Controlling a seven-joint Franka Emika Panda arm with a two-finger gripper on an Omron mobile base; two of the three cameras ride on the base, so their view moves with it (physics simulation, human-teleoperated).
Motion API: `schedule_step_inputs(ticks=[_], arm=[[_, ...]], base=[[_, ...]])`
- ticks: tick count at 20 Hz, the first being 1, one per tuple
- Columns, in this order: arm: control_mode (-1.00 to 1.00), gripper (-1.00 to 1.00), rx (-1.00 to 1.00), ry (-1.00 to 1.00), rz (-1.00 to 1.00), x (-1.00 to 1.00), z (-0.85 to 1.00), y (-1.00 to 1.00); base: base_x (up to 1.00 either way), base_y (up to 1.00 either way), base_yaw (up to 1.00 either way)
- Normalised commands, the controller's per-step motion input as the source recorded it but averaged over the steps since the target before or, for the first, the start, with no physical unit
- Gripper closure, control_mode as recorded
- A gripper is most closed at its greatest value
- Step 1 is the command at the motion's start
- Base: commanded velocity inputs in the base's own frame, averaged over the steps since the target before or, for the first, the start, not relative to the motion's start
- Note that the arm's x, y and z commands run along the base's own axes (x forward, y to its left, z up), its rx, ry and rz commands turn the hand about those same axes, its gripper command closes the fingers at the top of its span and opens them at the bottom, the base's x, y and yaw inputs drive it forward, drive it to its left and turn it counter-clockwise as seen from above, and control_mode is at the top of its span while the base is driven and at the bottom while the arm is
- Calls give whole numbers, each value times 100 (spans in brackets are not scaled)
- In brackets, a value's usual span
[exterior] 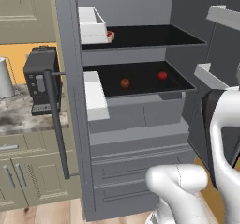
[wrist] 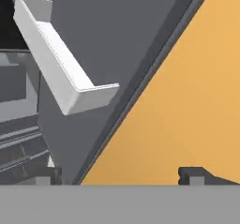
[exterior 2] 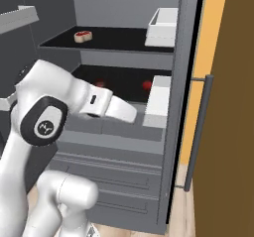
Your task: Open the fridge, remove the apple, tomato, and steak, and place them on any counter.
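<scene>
The fridge (exterior: pixel 136 124) stands open. The steak (exterior 2: pixel 83 35), apple (exterior: pixel 125 83) and tomato (exterior: pixel 162 76) remain inside, beyond the gripper (wrist: pixel 119 176), whose fingers are apart and empty.

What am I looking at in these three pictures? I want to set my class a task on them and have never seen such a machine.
All three are computer-rendered. A white robot arm on a driving base stands before an open dark grey fridge. Two cameras ride on the base, behind the arm to its left and right. The third sits on the hand: two dark tips at its bottom belong to the open, empty gripper, facing a white door bin. Inside, a steak lies on the upper shelf; two red fruits lie on the lower. A stone counter lies left.
</scene>
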Motion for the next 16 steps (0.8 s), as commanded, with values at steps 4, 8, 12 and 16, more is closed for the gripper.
schedule_step_inputs(ticks=[4, 8, 12, 16], arm=[[-100, -100, 4, 20, 92, -5, -13, 55], [-100, -100, 18, 37, 40, 33, -5, 20], [-100, -100, 4, 4, -4, 14, 0, 81], [-100, -100, 8, 0, -9, 0, 5, 74]], base=[[0, 0, 0], [0, 0, 0], [0, 0, 0], [0, 0, 0]])
